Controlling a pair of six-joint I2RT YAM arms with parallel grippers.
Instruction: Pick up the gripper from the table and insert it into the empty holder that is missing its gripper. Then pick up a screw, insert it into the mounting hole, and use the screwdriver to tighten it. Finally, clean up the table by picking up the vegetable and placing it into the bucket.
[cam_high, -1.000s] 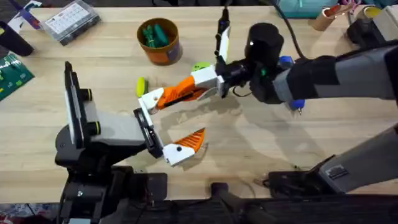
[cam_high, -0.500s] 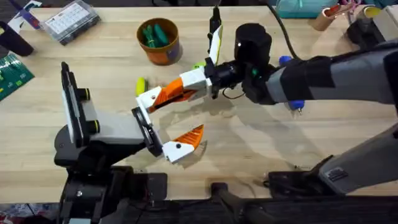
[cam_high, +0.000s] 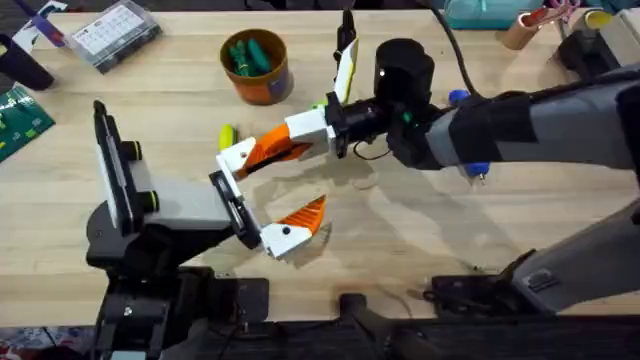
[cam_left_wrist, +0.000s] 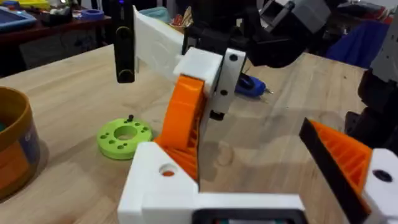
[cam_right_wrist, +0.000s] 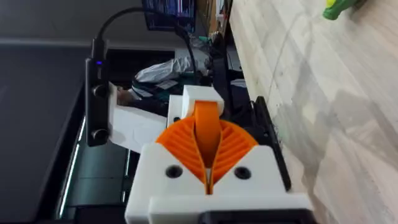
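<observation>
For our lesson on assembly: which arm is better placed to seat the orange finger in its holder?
Right. The right gripper is shut on the orange finger, whose end is already at the holder. The left gripper is open.

From above the arms' bases we look down and forward across the wooden table (cam_high: 420, 240). Our left wrist camera sits low and close over the tabletop, facing the right arm. Our right wrist camera looks back along its closed fingers (cam_right_wrist: 207, 140) toward the left arm; all three views share the orange finger (cam_high: 268, 150) at mid-table.
</observation>
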